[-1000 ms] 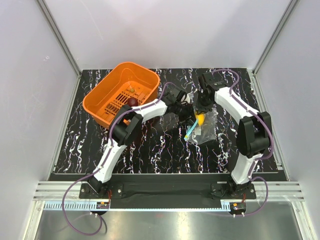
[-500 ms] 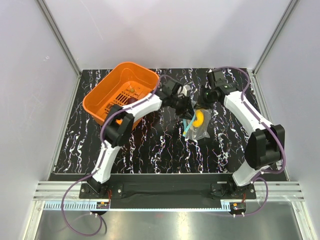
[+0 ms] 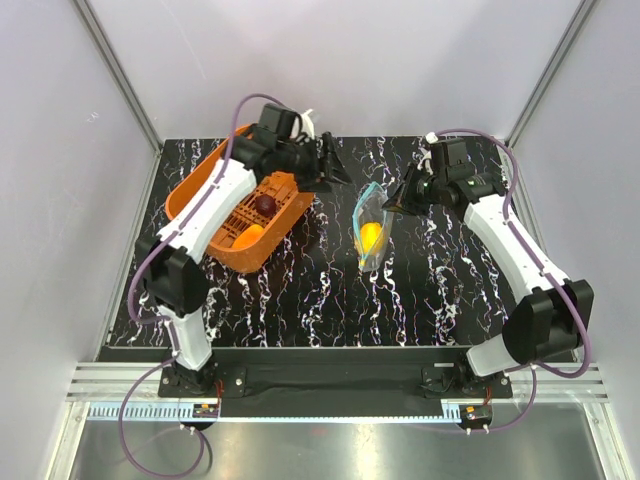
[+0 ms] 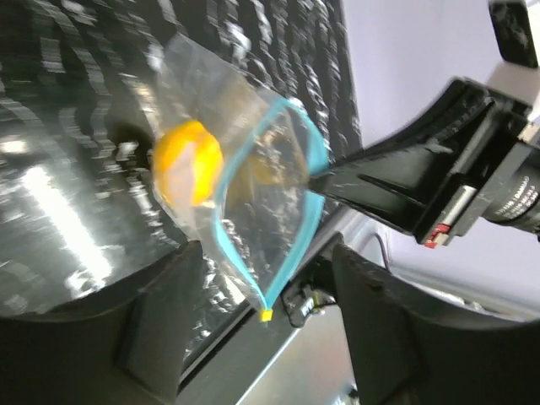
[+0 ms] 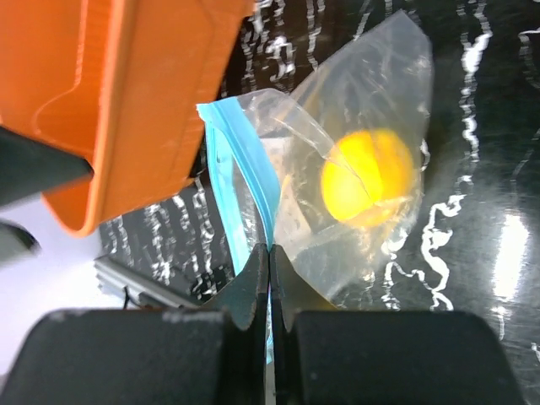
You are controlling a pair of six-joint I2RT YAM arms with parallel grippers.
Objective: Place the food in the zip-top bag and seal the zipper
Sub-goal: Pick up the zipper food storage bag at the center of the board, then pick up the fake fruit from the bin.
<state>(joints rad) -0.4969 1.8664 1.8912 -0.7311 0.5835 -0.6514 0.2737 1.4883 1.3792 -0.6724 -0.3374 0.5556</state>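
Where the table point(image 3: 320, 300) begins at far left, the orange basket point(image 3: 185, 205) sits with the left arm lying across it. In it are a dark reddish-purple fruit point(image 3: 265, 204) and a yellow-orange piece point(image 3: 251, 236), slightly apart.

The left gripper point(image 3: 328, 166) hangs past the basket's far right corner. Its fingers point(image 4: 152, 337) are spread wide, with nothing between them, and point toward the bag's mouth.

A strip of bare table separates the basket from the bag. The zip-top bag point(image 3: 368, 215) is at mid-table, clear and crinkled, raised by its mouth edge. The light-blue zipper point(image 5: 245, 160) is unsealed and bowed into an open loop. One round yellow-orange fruit point(image 3: 371, 235) lies low in the pouch. I cannot tell whether the bag's bottom touches the table.

The right gripper point(image 3: 398, 198) has its fingertips pinched tight on the zipper strip at the right side of the mouth.

Near the bag, toward the arm bases, the marbled surface is bare. To the right there is open table between the right arm and the bag.
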